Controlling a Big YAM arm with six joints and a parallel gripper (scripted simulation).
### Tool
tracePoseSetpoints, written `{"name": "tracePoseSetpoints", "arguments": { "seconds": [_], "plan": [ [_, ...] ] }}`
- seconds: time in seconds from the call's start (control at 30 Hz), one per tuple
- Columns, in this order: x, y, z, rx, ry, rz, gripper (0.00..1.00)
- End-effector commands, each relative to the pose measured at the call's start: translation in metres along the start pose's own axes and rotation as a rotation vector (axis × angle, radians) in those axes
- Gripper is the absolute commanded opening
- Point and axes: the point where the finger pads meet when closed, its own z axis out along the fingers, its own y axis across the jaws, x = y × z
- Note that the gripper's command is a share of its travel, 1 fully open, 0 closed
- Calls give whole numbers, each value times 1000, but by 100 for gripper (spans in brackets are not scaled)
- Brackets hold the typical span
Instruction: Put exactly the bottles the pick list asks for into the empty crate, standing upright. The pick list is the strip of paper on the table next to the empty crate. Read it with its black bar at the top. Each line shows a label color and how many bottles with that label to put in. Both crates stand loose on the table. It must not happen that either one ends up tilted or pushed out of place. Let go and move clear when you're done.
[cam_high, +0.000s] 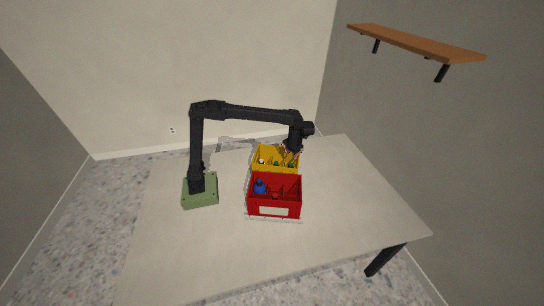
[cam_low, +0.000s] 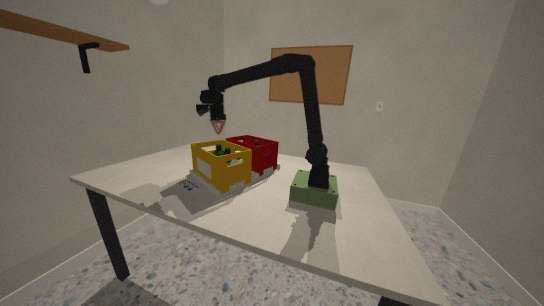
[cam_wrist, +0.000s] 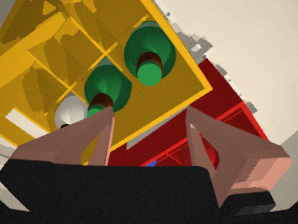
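Top view, left to right: green base block (cam_high: 212, 200) sits left of centre on the table (cam_high: 350, 210), black arm (cam_high: 240, 111) rising from it and reaching right across the upper middle. Red crate (cam_high: 274, 205) just right of the base, its back wall touching or nearly touching the yellow crate (cam_high: 262, 156) behind it. Red crate holds a blue-capped bottle (cam_high: 259, 188) in its left cell and a red-capped bottle (cam_high: 274, 194) mid-front. Yellow crate holds a white-capped bottle (cam_high: 261, 161) and two green bottles (cam_high: 276, 163). Wide bare tabletop to the right of both crates and toward the lower edge of the frame; table's far edge runs close behind the yellow crate.

Gripper (cam_high: 293, 148) hangs above the yellow crate's right front part, well above the rim in the exterior view, fingers spread with nothing between them. Wrist view: the pink fingers straddle the yellow crate's near edge, green bottles at centre-left.

Pick list (cam_low: 189, 186) lies on the table at the yellow crate's outer end; print too small to read.
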Motion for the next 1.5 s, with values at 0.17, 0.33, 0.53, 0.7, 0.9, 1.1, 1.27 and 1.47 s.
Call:
{"name": "tracePoseSetpoints", "arguments": {
  "seconds": [0.17,0.33,0.53,0.7,0.9,1.1,1.27,1.47],
  "plan": [
    [-15,-16,-26,33,-50,-5,61],
    [-15,-16,-26,32,-48,-5,61],
    [15,-7,-21,31,-46,-1,61],
    [40,-5,-19,31,-45,-1,61],
    [70,-2,-18,31,-43,-1,61],
    [89,0,-17,31,-42,-1,61],
    [114,2,-15,31,-41,-1,61],
    [145,6,-14,30,-38,-1,61]
  ]
}}
